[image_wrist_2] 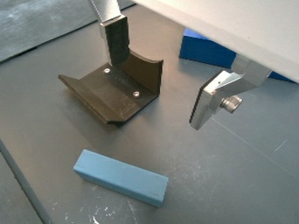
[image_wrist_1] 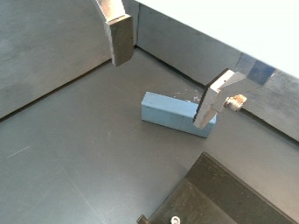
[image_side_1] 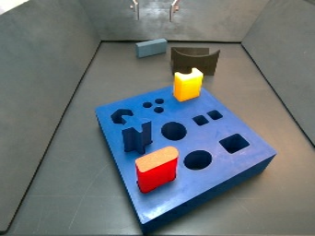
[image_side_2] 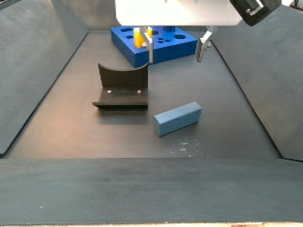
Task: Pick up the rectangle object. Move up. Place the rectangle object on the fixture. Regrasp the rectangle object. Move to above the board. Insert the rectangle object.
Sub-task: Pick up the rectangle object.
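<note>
Bar vs gripper: the bar [image_side_2: 178,117] is lying flat on the dark floor, below the gripper [image_side_2: 175,53], which is hanging above it. In a wrist view the bar [image_wrist_1: 177,112] is sitting between the two fingers; one finger [image_wrist_1: 215,99] is overlapping its far end in the picture, the other finger [image_wrist_1: 121,41] is standing well apart from it. Whether any pad is touching the bar I cannot tell.

Gripper: its jaws are standing wide apart and holding nothing; the silver plates with dark pads are showing in both wrist views [image_wrist_2: 158,79].

Bar's place: it is lying just beside the fixture [image_side_2: 120,87], not touching it, and well apart from the board [image_side_2: 158,43]. In a side view the bar [image_side_1: 151,47] is lying near the back wall, beside the fixture [image_side_1: 194,61].

Bar's look: plain matte grey-blue, longer than wide, sharp-edged, no marks [image_wrist_2: 121,176].

Board: bright blue slab with cut-outs [image_side_1: 215,138], carrying a yellow block [image_side_1: 187,84], a red block [image_side_1: 155,170] and a darker blue block [image_side_1: 138,136].

Edges and room: grey walls are enclosing the floor on all sides; open floor is lying around the bar, with the fixture [image_wrist_2: 114,90] being its nearest neighbour.
</note>
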### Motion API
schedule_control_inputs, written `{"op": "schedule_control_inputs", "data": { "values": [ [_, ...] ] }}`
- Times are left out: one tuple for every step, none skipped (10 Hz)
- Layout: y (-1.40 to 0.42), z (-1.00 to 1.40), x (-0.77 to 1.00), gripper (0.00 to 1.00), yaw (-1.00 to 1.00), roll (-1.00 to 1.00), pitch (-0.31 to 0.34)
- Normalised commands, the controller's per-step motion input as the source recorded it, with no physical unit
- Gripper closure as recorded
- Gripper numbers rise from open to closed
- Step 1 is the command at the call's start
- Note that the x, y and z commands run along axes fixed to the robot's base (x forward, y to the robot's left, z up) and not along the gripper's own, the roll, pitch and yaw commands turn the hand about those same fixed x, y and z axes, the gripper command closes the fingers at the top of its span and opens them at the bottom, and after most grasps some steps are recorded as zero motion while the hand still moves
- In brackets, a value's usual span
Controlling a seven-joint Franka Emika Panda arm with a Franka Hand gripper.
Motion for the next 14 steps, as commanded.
{"op": "schedule_control_inputs", "data": {
  "values": [
    [0.0,0.0,0.23,0.0,-0.07,0.0,0.003],
    [0.03,-0.08,0.01,0.0,-0.09,0.01,-0.009],
    [0.04,-0.22,-0.04,0.0,-0.94,0.02,-0.069],
    [0.0,-0.32,0.0,0.0,-1.0,0.0,-0.003],
    [0.0,-0.23,0.0,0.0,-1.0,0.03,-0.06],
    [0.1,-0.04,-0.1,0.0,-0.01,0.0,0.0],
    [0.0,-0.34,-0.01,0.0,-1.0,0.0,-0.046],
    [0.0,-0.41,0.0,0.0,-1.0,0.0,0.0],
    [0.0,-0.32,0.0,0.0,-1.0,0.03,0.0],
    [0.0,0.0,0.0,0.0,-0.01,0.0,0.0],
    [0.02,0.0,0.0,0.0,0.0,0.0,0.0],
    [0.54,0.0,0.11,0.0,-0.4,-0.1,-0.057],
    [0.53,0.0,0.04,0.0,-0.44,0.0,-0.006],
    [0.06,-0.02,0.02,0.0,-0.15,0.0,0.043]
  ]
}}
